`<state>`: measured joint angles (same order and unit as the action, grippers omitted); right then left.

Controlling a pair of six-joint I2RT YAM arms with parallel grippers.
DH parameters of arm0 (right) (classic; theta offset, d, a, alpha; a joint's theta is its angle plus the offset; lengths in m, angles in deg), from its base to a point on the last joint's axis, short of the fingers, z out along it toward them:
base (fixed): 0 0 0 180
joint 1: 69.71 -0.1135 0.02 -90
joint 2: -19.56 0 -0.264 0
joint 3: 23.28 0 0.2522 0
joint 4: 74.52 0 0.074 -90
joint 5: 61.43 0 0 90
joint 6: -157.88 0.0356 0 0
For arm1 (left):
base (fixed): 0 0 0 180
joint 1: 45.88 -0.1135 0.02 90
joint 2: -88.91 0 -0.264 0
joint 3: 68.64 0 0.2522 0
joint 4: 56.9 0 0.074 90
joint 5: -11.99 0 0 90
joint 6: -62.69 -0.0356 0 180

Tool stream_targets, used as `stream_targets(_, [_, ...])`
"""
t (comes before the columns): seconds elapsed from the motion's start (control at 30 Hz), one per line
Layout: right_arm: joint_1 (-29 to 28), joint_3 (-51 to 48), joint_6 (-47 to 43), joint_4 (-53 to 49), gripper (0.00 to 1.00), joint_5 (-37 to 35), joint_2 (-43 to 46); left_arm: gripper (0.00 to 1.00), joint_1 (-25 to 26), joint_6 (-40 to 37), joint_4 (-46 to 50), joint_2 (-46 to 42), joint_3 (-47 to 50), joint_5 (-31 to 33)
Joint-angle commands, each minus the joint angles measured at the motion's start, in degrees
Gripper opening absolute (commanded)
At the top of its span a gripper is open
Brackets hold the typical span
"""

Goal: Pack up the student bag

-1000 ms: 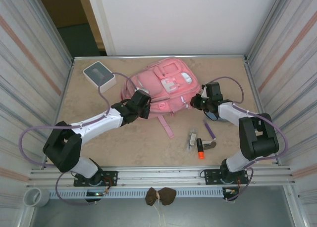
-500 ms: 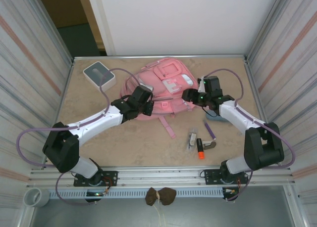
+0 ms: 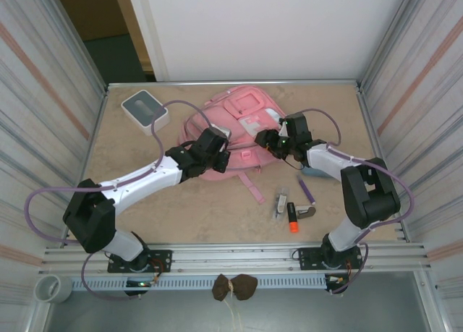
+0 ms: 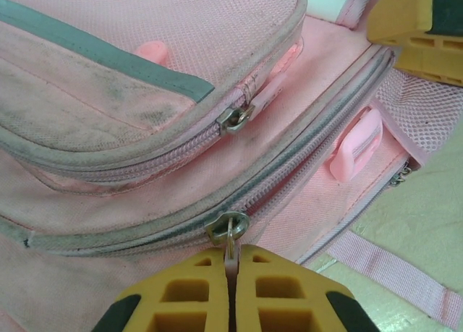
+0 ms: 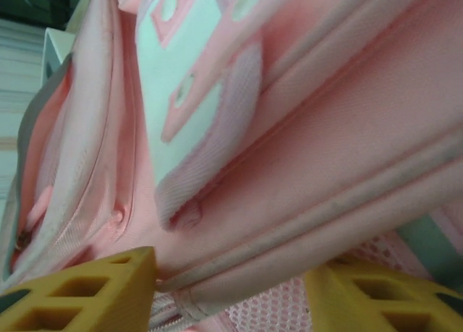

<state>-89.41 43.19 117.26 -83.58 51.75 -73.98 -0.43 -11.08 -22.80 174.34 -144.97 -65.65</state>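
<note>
The student bag (image 3: 244, 104) lies flat on the bench (image 3: 181, 202), toward the far edge and between the two arms, with a pink strap (image 3: 253, 187) trailing toward the near side. The left hand (image 4: 230, 263) is closed tight on the zip pull (image 4: 230, 247) of the bag's lower zip line, the yellow fingers (image 4: 181, 296) pressed together with the metal tab pinched between them; from above this hand (image 3: 217, 150) sits at the bag's near left edge. The right hand (image 5: 231, 296) is at the bag's right side, with its yellow fingers (image 5: 94, 292) apart at a middling width and the bag's seamed edge and pink mesh lying between them. A grey-and-white box (image 3: 145, 109) stands at the far left corner, apart from the bag. Near the right arm lie a purple pen (image 3: 307, 189) and an orange marker (image 3: 292, 218).
</note>
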Motion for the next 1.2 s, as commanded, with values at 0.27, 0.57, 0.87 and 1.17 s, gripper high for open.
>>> stream_targets(0.27, [5.4,1.1,-7.2,-2.1,0.01,-6.4,0.8,0.0,-1.5,-3.2,1.9,-3.8,1.5,2.0])
stream_targets(0.57, [8.9,7.5,-15.6,-7.5,0.02,2.7,-3.2,0.0,-8.2,-4.8,0.9,-5.5,4.7,-1.4])
stream_targets(0.87, [9.0,16.4,-21.4,-20.1,0.32,-1.1,-3.5,0.0,-6.7,-1.5,-3.1,-6.5,2.0,-11.4])
stream_targets(1.17, [1.6,1.9,-28.0,-16.7,0.64,0.1,14.1,0.0,-4.3,-1.1,-3.3,-4.1,-1.1,-11.8])
